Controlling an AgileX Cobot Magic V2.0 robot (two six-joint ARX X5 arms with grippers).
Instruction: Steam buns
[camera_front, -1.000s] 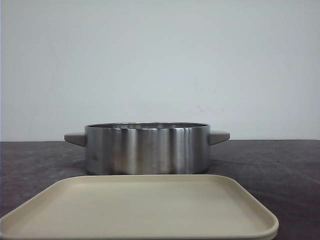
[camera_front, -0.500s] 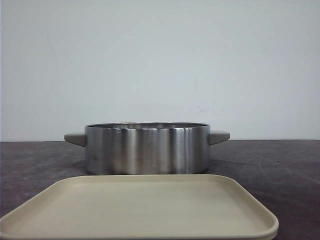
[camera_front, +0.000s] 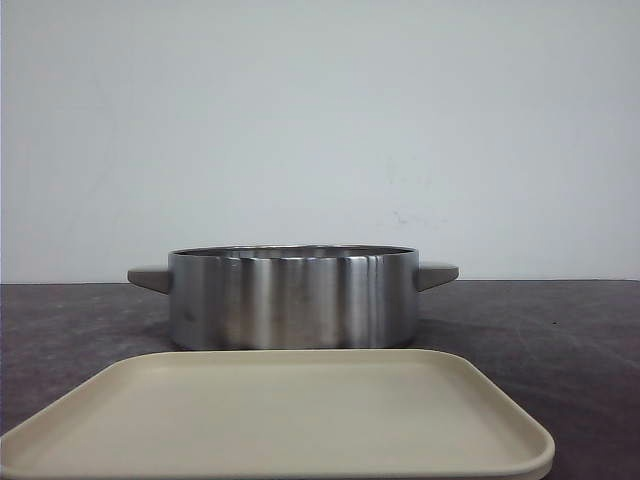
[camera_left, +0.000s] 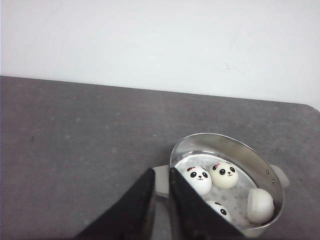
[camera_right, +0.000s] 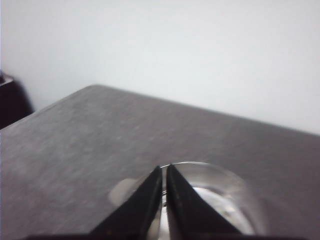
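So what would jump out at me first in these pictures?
Probably the panda-faced buns sitting inside the shiny steel pot on the dark table. Next, the bare beige tray in front of the pot. Each wrist view shows a black end effector above the table, nearly closed and holding nothing.

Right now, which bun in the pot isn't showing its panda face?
The bun alone against the pot's rim, apart from the other three: only plain white shows, while those three show faces.

Steel pot (camera_front: 293, 297) stands mid-table w/ open top; access from above is unblocked. Its floor is mostly taken up by four panda buns (camera_left: 223, 175). Beige tray (camera_front: 280, 415) lies just in front of pot. Dark tabletop (camera_left: 75, 140) beside pot is seen bare.
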